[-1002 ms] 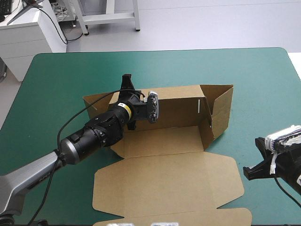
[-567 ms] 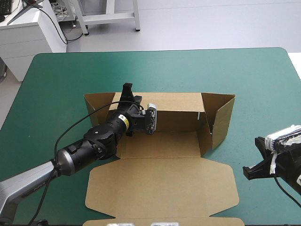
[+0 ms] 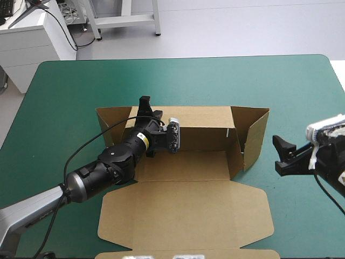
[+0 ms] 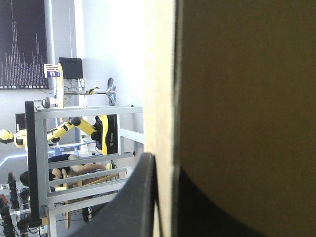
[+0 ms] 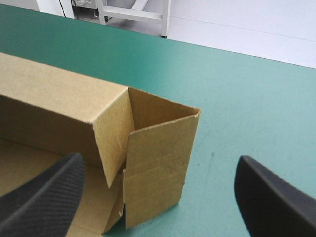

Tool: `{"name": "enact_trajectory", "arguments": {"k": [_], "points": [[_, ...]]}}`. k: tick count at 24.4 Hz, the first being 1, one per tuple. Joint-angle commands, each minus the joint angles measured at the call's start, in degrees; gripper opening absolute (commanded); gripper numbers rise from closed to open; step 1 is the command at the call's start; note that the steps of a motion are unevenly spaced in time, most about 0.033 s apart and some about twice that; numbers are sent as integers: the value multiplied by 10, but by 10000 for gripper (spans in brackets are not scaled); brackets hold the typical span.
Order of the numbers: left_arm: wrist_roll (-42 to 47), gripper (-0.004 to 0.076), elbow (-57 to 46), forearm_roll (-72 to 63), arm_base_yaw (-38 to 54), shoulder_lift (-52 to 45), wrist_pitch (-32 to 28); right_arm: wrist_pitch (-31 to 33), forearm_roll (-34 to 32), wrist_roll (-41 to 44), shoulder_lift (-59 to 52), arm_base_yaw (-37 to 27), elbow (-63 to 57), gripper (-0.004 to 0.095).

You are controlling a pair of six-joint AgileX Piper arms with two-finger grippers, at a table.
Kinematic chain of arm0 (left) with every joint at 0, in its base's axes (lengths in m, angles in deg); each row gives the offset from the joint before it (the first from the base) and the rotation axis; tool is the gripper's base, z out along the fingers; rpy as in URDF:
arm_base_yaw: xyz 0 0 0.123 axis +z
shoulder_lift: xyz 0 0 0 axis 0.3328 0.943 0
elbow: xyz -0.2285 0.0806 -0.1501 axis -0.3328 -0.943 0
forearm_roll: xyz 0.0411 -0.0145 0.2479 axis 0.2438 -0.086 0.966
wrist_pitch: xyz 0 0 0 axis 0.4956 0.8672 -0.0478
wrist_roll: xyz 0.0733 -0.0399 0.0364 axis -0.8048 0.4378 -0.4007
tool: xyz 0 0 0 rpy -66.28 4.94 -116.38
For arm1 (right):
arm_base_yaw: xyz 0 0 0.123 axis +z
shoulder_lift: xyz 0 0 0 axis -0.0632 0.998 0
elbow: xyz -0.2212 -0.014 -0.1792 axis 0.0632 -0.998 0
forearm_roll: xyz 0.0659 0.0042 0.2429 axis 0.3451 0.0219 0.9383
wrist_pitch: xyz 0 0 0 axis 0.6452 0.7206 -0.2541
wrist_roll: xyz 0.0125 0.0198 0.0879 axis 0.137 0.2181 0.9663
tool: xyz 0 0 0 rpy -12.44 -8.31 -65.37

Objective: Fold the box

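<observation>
Two grippers, two states: left gripper (image 3: 144,106) is clamped on the box (image 3: 183,210), with the back wall (image 3: 202,120) pinched between its fingers and the board edge running straight out between them in its wrist view. The right gripper (image 3: 281,154) is spread wide, holds nothing and is clear of the board.

Box sits mid bench (image 3: 59,97), back wall up, lid panel (image 3: 183,237) flat in front, to the right of the left arm. The right end wall (image 5: 158,168) stands just ahead of the right gripper, roughly centred on the gap between its fingers. It's splayed outward, not square.

Risks as I read it:
- The left pinch is the only anchor. A hard shove on the end wall could pivot the box around it or pull the back wall out of the grip.
- An off-centre push on that end wall could buckle it off its crease.
- One wide finger could catch the board edge on the way in and drag the box across the bench.
</observation>
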Motion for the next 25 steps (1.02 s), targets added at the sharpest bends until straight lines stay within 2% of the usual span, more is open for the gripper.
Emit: {"name": "enact_trajectory", "arguments": {"k": [1, 4, 8, 13, 20, 25], "points": [[27, -8, -1, -31, -3, -9, 13, -40, -1, 3, 68, -3, 80, 833], [83, -8, -1, -32, -3, -9, 15, -31, 0, 7, 164, -3, 172, 833], [83, -8, -1, -32, -3, -9, 17, -21, -2, 7, 283, -3, 277, 834], [76, -8, -1, -39, -3, -9, 18, 22, 5, 14, 399, -21, 374, 833], [80, -8, -1, -39, -3, -9, 17, 87, 104, -6, 500, -67, 430, 833], [80, -8, -1, -39, -3, -9, 17, 124, 108, -10, 553, -74, 432, 833]]}}
